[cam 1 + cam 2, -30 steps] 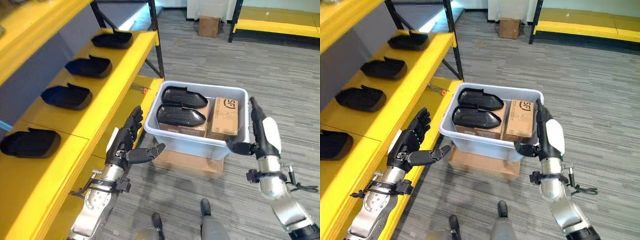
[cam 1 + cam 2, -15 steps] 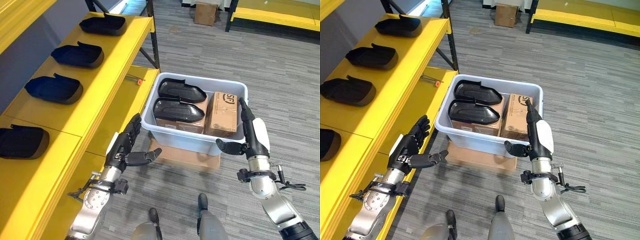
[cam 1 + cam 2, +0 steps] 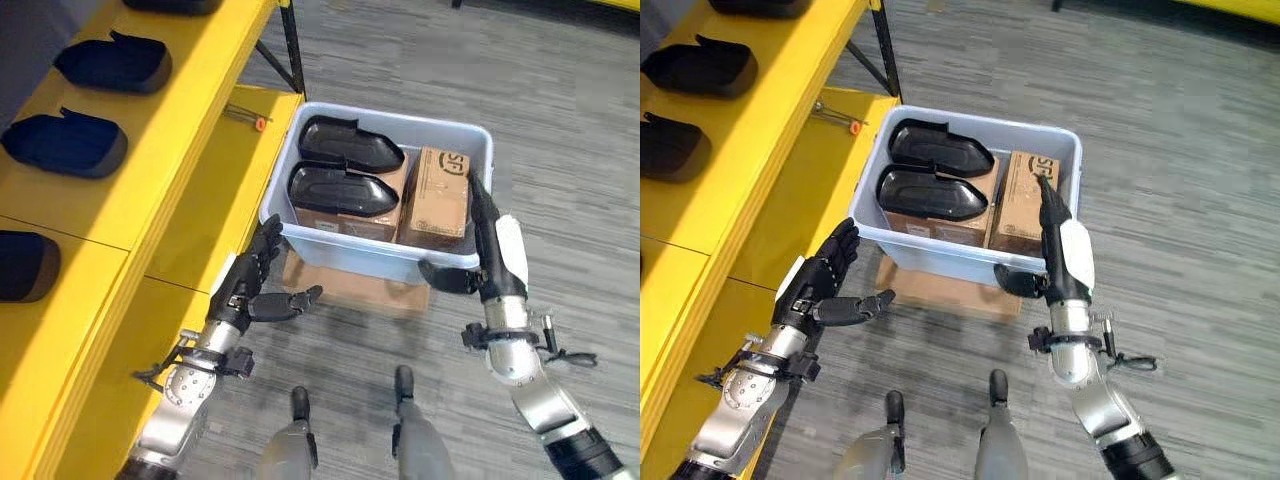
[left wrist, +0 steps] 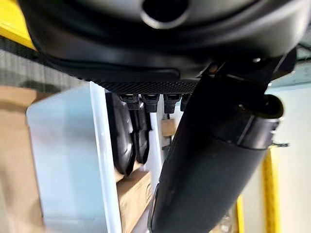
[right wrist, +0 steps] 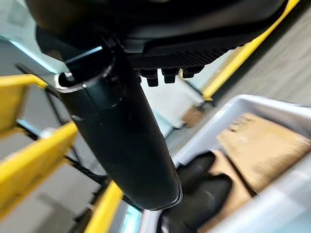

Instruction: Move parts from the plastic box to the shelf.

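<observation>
Both hands open, nothing held: left hand and right hand flank plastic box. Two black parts lie inside. One part should be approached from above, gripped w/ fingers at mid-body.

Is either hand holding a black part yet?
No: the left hand and right hand are open beside the plastic box; both black parts lie inside.

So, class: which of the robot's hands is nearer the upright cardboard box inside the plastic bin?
Right. The right hand stands at the bin's rim beside the cardboard box; the left hand is off the bin's opposite corner.
</observation>
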You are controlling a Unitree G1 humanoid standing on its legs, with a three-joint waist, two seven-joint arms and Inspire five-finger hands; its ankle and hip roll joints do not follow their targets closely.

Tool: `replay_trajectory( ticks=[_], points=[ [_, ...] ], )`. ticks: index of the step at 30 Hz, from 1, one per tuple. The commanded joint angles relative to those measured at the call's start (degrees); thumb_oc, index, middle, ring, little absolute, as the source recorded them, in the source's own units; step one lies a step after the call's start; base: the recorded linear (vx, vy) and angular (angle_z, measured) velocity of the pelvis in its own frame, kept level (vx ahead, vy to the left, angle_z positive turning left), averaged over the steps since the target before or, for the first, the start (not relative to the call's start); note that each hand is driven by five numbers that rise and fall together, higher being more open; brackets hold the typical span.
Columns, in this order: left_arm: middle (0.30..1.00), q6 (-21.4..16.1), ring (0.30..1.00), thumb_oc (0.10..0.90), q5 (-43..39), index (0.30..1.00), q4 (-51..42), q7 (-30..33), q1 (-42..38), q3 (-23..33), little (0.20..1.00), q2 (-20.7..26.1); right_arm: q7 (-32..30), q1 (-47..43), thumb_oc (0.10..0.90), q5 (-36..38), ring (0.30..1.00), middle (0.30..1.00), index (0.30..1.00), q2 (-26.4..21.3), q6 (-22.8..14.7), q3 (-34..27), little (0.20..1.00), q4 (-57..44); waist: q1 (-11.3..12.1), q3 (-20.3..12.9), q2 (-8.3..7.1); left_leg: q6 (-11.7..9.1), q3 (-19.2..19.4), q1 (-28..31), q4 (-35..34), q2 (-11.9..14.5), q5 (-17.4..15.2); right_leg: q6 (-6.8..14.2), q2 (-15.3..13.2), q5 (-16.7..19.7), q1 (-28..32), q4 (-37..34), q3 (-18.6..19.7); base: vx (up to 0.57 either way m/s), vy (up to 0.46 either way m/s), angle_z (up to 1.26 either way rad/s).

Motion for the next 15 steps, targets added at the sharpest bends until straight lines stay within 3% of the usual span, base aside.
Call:
replay_trajectory(
  ticks=[1,6,15],
  points=[
    [1.0,-5.9,1.0,0.9,-1.2,1.0,-7.2,-1.0,-3.7,0.4,1.0,0.3,-2.2,-10.7,0.9,-2.3,1.0,1.0,1.0,-4.7,-5.2,-2.4,1.0,-10.2,0.3,-4.3,-1.26,1.8,0.2,1.1,1.1,1.5,-4.5,-0.4,-2.8,-10.8,-2.3,10.2,-2.2,0.03,-0.073,0.02],
    [1.0,-6.1,1.0,0.9,-2.9,1.0,-6.8,-2.7,-2.8,-0.4,1.0,0.3,-0.6,-19.2,0.9,-1.4,1.0,1.0,1.0,-7.5,-3.2,-3.1,1.0,-12.3,0.8,-4.7,-0.2,0.9,-0.6,0.7,1.7,1.8,-4.0,-1.4,-2.5,-12.0,-1.7,10.9,-1.8,0.09,-0.004,0.01],
    [1.0,-5.1,1.0,0.9,-3.7,1.0,-6.9,-3.4,-2.5,-2.0,1.0,-0.1,5.1,-26.7,0.9,-2.4,1.0,1.0,1.0,-8.9,-1.9,-1.8,1.0,-13.4,1.6,-5.1,1.4,0.4,-0.9,0.5,2.4,1.2,-4.4,-1.1,-3.4,-12.6,-1.7,11.4,-1.0,0.08,0.047,0.03]
  ],
)
